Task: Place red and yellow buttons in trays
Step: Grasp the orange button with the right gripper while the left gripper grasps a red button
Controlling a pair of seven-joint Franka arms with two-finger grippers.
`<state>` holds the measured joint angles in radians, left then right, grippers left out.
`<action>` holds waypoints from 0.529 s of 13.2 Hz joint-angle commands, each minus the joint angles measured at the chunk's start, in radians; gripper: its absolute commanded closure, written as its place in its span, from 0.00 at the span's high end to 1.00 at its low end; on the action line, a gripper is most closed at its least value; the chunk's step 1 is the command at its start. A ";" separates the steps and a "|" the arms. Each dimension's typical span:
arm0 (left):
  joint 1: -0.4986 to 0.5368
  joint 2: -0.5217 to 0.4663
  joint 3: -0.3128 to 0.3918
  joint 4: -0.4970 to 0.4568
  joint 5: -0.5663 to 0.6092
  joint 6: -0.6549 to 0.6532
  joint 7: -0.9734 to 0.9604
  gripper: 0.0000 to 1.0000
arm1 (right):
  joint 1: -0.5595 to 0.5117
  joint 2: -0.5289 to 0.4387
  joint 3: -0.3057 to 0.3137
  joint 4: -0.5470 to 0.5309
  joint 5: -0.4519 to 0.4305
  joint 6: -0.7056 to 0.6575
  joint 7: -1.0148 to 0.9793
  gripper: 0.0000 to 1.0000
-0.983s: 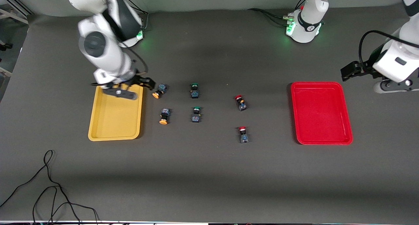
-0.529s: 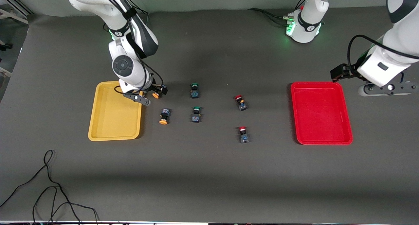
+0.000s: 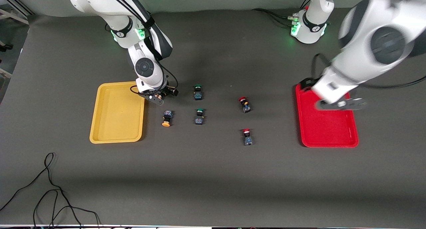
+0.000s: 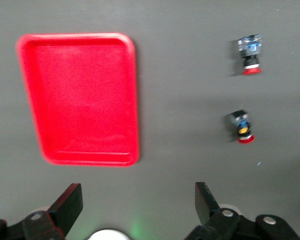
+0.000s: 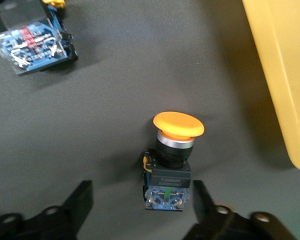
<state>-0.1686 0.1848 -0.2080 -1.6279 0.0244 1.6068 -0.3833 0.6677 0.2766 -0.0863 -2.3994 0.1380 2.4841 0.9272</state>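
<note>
So the right end effector (image 5: 140,210) is down at the bench, fingers spread on either side of an orange-capped button (image 5: 169,162) beside the yellow tray (image 3: 116,113), not gripping it. The left end effector (image 4: 135,210) hangs released over the red tray (image 3: 327,125). Two red-capped buttons (image 3: 245,105) sit mid-bench.

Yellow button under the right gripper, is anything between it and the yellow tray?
Nothing visible. The yellow button lies on bare table beside the yellow tray, between the right gripper's open fingers. The other yellow button lies nearer the front camera, off that path.
</note>
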 commanded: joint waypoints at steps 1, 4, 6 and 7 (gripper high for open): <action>-0.099 0.094 -0.001 -0.030 0.003 0.125 -0.156 1.00 | 0.007 0.021 -0.010 0.000 0.012 0.032 0.012 0.68; -0.172 0.206 -0.001 -0.030 0.011 0.220 -0.262 1.00 | 0.007 0.033 -0.012 -0.007 0.012 0.061 0.004 0.54; -0.178 0.286 -0.016 -0.038 -0.012 0.293 -0.284 0.98 | 0.006 0.033 -0.015 -0.007 0.012 0.058 -0.001 0.52; -0.178 0.320 -0.024 -0.046 -0.023 0.338 -0.319 0.98 | 0.006 0.033 -0.016 -0.007 0.012 0.056 0.001 0.70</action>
<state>-0.3443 0.4537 -0.2249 -1.6714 0.0192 1.8877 -0.6466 0.6666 0.2928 -0.0943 -2.4085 0.1381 2.5130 0.9275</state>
